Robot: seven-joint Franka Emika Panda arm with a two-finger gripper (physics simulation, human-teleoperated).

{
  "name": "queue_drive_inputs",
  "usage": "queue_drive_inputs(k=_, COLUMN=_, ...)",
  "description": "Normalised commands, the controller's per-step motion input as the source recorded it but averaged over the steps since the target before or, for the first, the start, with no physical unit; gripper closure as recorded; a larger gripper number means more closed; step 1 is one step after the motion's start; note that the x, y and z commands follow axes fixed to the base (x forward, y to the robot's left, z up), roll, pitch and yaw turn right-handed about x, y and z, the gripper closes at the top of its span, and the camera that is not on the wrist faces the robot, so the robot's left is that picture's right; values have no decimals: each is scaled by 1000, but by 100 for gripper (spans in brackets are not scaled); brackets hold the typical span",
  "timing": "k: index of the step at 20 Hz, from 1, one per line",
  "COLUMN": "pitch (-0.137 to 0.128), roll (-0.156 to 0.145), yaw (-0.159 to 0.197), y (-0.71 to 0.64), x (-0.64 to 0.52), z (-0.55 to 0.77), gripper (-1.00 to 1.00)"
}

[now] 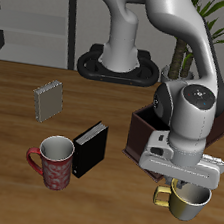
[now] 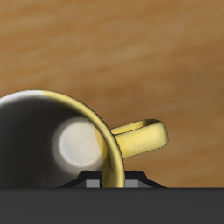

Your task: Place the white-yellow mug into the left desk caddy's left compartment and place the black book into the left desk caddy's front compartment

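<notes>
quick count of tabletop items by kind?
Mugs: 2, the yellow mug under the tool and the red mug
Books: 2, the black book and the grey notebook
Caddies: 1, the caddy, partly hidden by the arm
Total: 5

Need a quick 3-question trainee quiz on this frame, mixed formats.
1. True or false: the white-yellow mug already sits inside the left desk caddy.
2. Which object stands right beside the red patterned mug? A) grey ribbed notebook B) black book C) the caddy
3. Fill in: the pincer is directly above the ____.

Key:
1. False; the mug is on the table, nearer its front edge than the caddy.
2. B.
3. White-yellow mug; the wrist view looks down over its rim and yellow handle.
</notes>
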Motion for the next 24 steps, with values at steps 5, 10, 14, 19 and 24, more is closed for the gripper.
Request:
queue_drive_inputs(k=5, pitch=-34, roll=-3, yaw=-3, y=-69, x=-29, z=283, gripper=100)
queue_drive_inputs(k=10, pitch=-56, roll=-28, yaw=5, y=-189, x=-35, z=477, gripper=100)
queue_drive_inputs(k=14, pitch=-55, roll=-37, yaw=-15, y=-216, x=-93, z=512, gripper=100)
queue_drive_inputs(k=19, pitch=-95, roll=-27, yaw=11, y=-236, x=-279, z=801, gripper=100)
queue_drive_inputs(k=24, pitch=-51, roll=-26, yaw=37, y=-143, x=-351, z=503, gripper=100)
